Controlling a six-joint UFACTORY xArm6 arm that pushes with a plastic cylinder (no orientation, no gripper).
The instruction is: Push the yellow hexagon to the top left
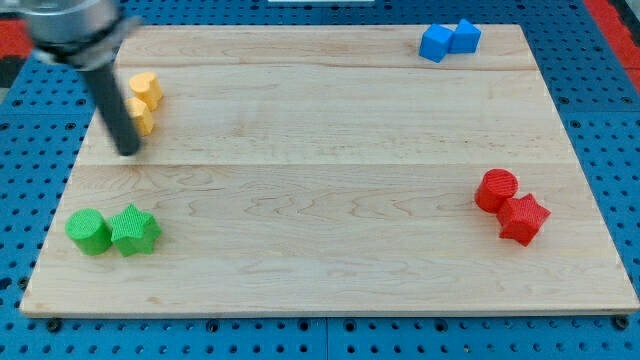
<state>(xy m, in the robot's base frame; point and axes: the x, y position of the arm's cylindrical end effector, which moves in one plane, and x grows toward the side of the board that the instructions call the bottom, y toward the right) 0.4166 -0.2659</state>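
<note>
Board: a pale wooden top is filling most of the frame, sitting on a blue pegboard.
Rod: a dark, blurred rod is slanting down from the upper left corner of the frame; it is carrying no jaws and is holding nothing.
My tip: it is resting on the board at the upper left, just below and left of the yellow pair.
Red blocks: a red cylinder and a red star-like block are touching at the right of the frame, the second lower right of the first.
Green blocks: a green cylinder and a green star are sitting side by side at the lower left.
Blue blocks: two blue blocks are touching at the upper right.
Yellow blocks: the yellow hexagon is lying at the upper left, above my tip and slightly right; a second yellow block is touching it from above, and it is heart-shaped.
</note>
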